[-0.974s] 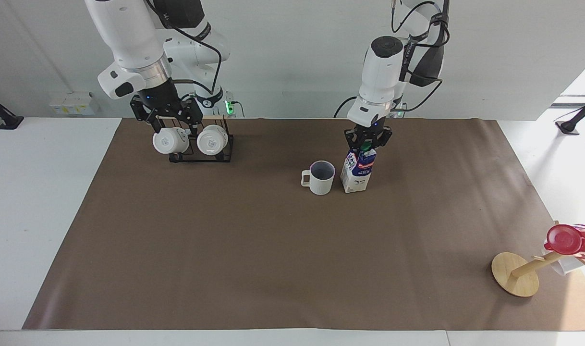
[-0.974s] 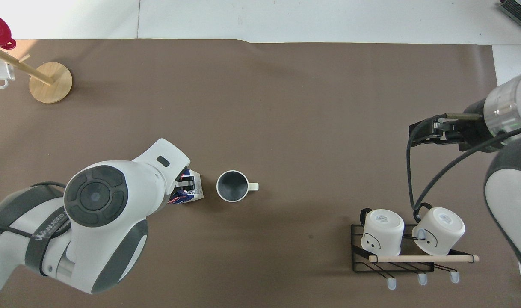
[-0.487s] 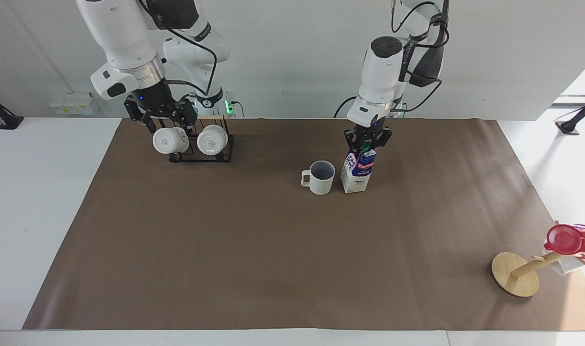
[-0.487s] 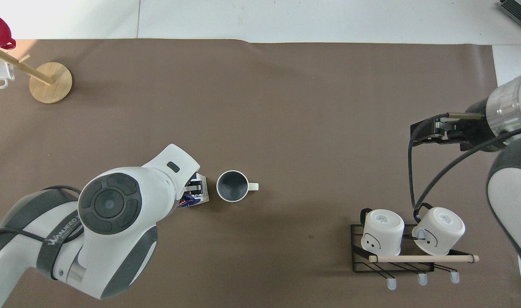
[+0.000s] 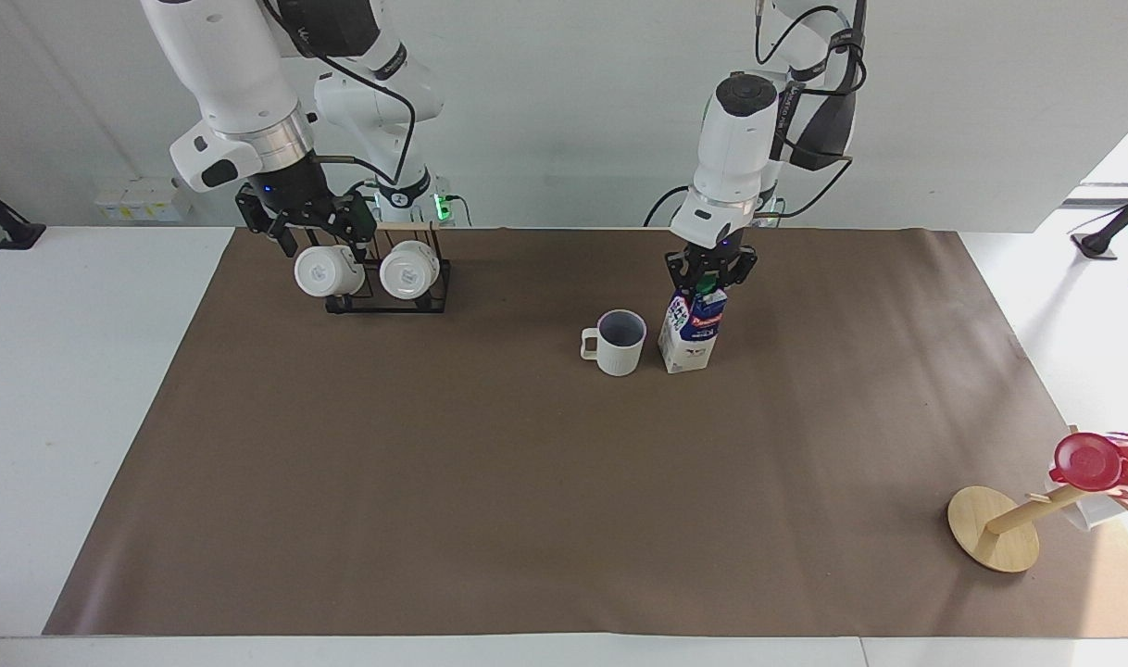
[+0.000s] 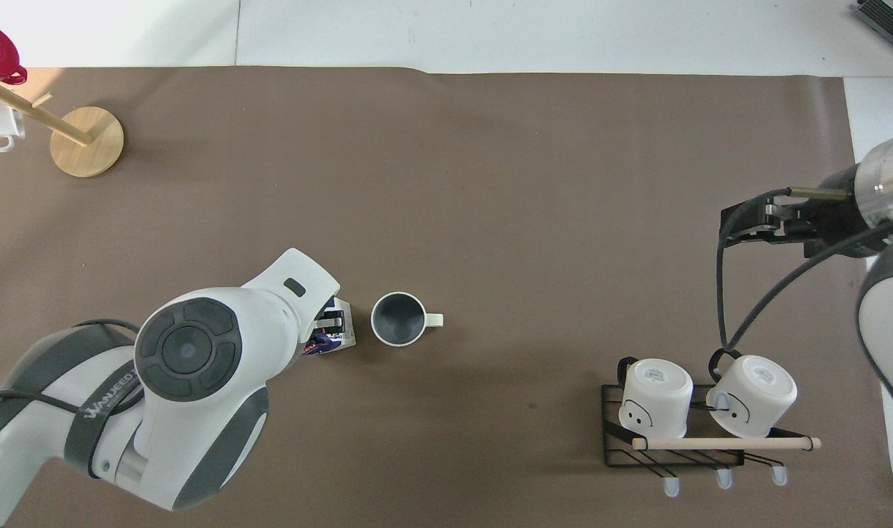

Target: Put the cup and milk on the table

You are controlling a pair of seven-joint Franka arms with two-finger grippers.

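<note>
The milk carton [image 5: 687,335] stands upright on the brown mat [image 5: 490,482] of the table [image 5: 73,371], just beside the cup [image 5: 616,342], on the side toward the left arm's end; the cup sits upright too, its handle pointing away from the carton; the left gripper [image 5: 709,274] is right down over the carton's green cap, fingers at either side of the top, though whether they grip it or have let go I cannot tell; well apart from the cup, toward the right arm's end, the right gripper [image 5: 307,227] hangs empty with its fingers spread wide, above a black rack [image 5: 388,298] holding two white mugs [image 5: 407,270].
</note>
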